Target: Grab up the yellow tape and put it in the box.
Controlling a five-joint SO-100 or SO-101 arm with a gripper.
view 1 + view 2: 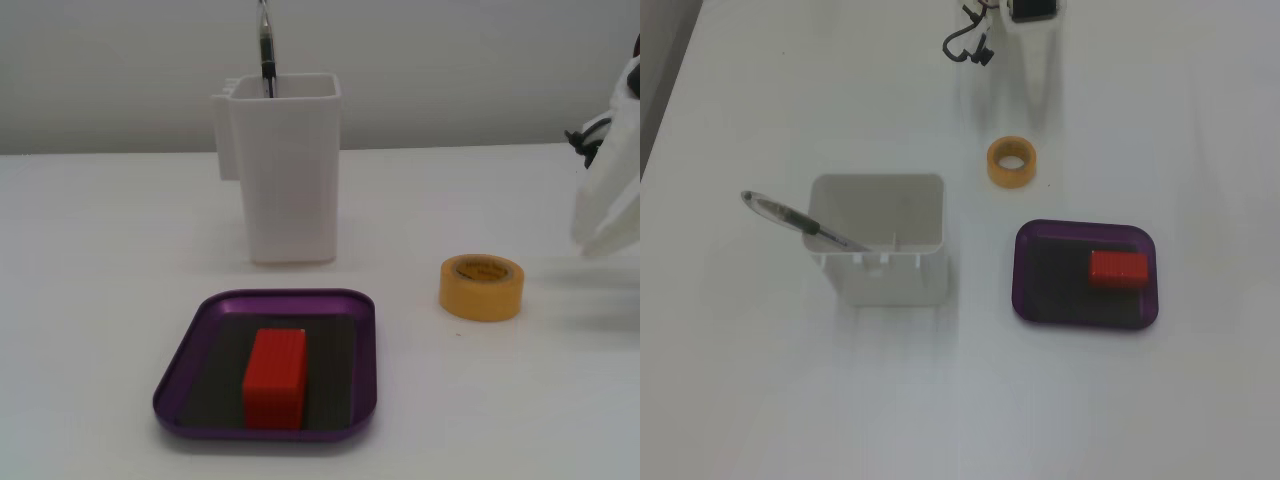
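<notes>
Bench (100,230) carries the box (200,330) – beyond the yellow tape (481,287) from the end effector (610,215), whose opening cannot be told. Tape lies flat, near the end effector. Judged light, rigid, smooth – grip across rim and hollow core

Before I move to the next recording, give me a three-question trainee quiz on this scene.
1. True or false: the yellow tape already lies inside the purple tray.
2. What sits on the tray's dark floor? A) a red block B) a pen C) nothing
3. Fill in: the pen stands in the white ______.

Key: 1 false, the tape rests on the table beside the tray. 2 A. 3 container.
</notes>
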